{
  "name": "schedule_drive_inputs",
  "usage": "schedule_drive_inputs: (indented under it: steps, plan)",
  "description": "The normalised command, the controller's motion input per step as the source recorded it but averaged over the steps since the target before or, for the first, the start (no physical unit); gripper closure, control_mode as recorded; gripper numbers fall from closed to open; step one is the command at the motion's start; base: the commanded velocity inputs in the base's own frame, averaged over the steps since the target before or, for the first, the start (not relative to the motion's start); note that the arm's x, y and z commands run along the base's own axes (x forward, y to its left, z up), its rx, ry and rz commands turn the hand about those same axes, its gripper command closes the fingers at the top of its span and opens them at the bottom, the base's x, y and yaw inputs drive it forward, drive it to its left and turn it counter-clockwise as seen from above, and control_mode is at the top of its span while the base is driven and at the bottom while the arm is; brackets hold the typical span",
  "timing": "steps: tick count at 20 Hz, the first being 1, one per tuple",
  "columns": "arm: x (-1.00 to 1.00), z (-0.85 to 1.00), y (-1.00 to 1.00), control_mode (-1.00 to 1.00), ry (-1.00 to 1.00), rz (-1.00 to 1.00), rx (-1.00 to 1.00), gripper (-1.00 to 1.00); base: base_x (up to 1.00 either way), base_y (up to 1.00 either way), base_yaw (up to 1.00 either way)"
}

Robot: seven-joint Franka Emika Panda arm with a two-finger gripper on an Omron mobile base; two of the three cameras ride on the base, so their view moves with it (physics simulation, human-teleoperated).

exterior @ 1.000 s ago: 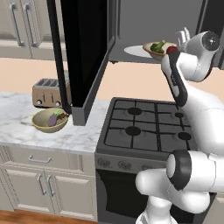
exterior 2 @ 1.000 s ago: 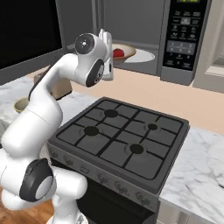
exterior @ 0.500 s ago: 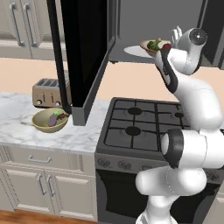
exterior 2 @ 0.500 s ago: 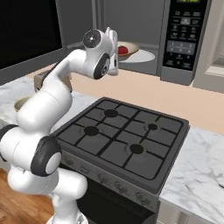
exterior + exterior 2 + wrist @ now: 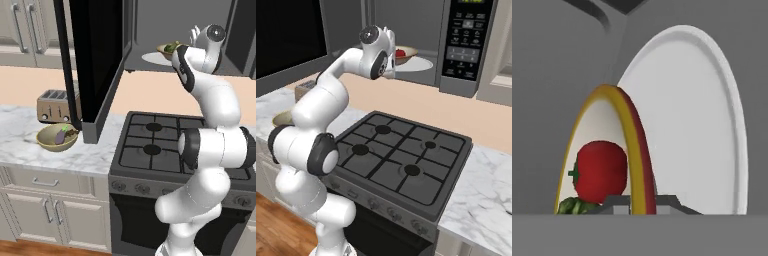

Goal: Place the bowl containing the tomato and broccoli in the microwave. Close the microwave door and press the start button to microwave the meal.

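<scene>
Now at placing step: microwave (image 5: 466, 45) w/ door (image 5: 95, 65) swung wide, bowl (image 5: 634, 150) over white plate (image 5: 697, 125) in cavity, tomato (image 5: 601, 170) inside. Gripper (image 5: 643, 202) pinches bowl rim. Next, I'd judge: lower, let go, withdraw.

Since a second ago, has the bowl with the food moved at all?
Yes. The bowl has gone further in over the microwave's white plate, away from the open microwave door; the gripper grips its rim.
</scene>
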Motion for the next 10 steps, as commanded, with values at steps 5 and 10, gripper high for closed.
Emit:
schedule_drive_inputs:
  steps: [5, 10]
  plan:
    - [0.51, -0.06, -0.05, -1.00, 0.02, 0.00, 0.00, 1.00, 0.00, 0.00, 0.00]
    - [0.38, -0.14, -0.05, -1.00, 0.00, 0.00, 0.00, -1.00, 0.00, 0.00, 0.00]
